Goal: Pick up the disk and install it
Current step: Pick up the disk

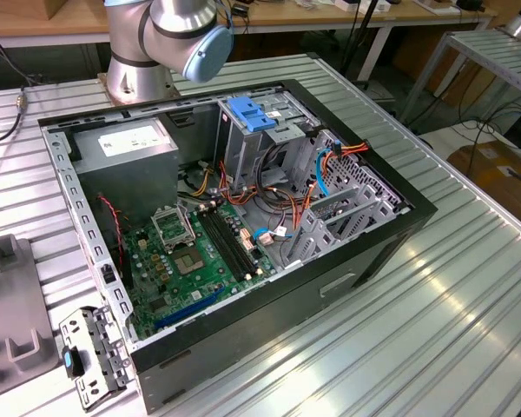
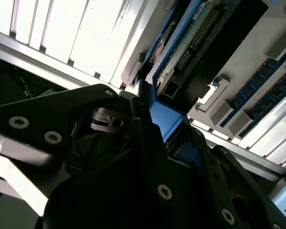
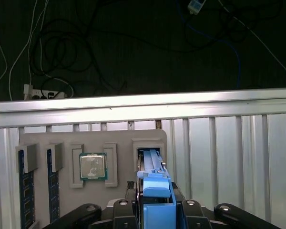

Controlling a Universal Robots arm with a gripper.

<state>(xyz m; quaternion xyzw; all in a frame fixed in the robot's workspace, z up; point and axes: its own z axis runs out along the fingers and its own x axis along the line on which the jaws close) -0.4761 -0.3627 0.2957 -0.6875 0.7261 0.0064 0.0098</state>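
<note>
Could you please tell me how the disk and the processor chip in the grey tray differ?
The disk stands on edge in its slot; the processor chip lies flat in its recess. The disk is edged in blue; the chip is silver with a green rim. The gripper is at the disk, apart from the chip. Both sit in the grey tray.

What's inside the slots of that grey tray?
The grey tray holds two memory sticks, a processor chip and the disk, standing on edge between the gripper's jaws. How deep the disk sits in its slot is hidden.
</note>
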